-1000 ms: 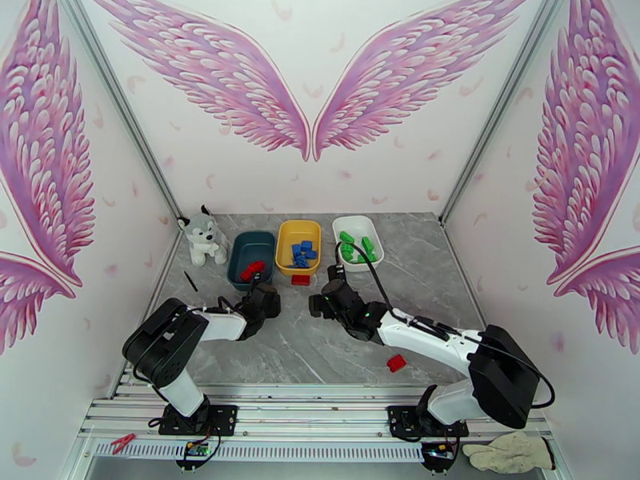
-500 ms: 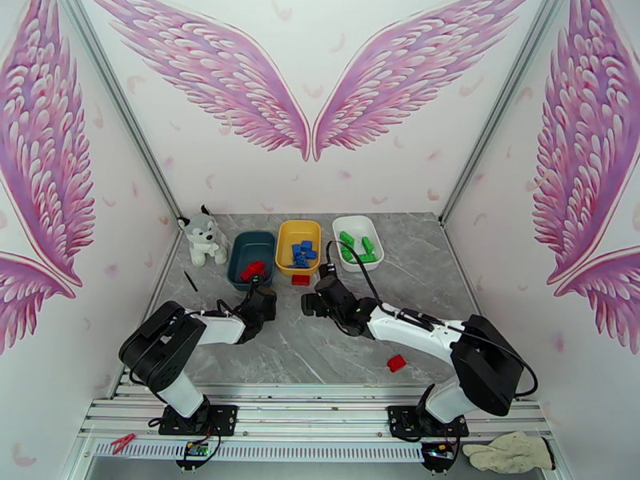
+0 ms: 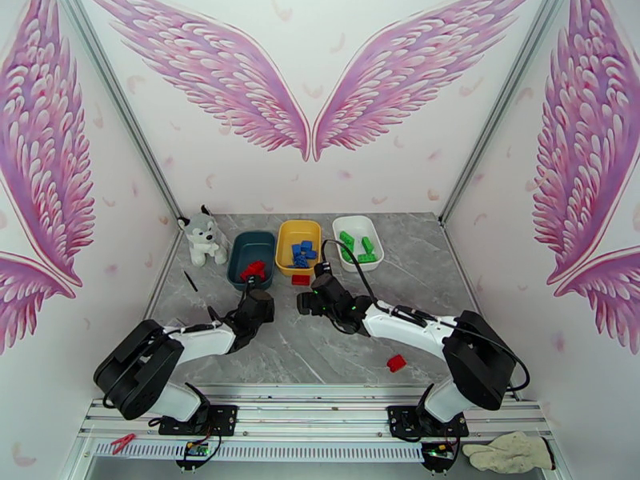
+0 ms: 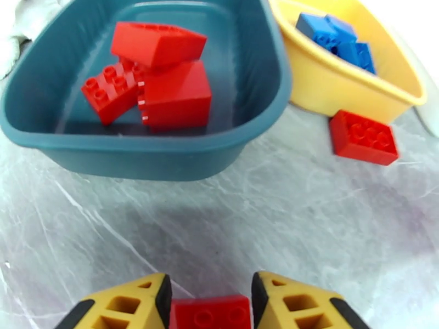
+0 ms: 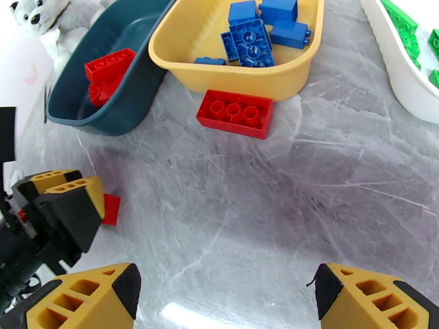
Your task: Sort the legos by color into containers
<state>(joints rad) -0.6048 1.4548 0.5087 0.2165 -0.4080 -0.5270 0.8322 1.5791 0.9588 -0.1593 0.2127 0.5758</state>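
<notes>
Left wrist: red brick (image 4: 209,313) in the left pincer (image 4: 209,294) is cut off by the bottom edge at 6 o'clock, finger bases too. Right wrist: that brick sits mostly hidden behind a left finger at 9 o'clock; white tray (image 5: 406,89) clipped at 2 o'clock, husky (image 5: 33,15) at 11.

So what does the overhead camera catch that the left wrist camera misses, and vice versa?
Overhead: the husky's face, the green bricks in the white tray, and a stray red brick near the right arm. Left wrist: a held brick clamped in the left gripper. Both: the teal tray with red bricks, the yellow tray with blue bricks, a loose red brick beside it.
</notes>
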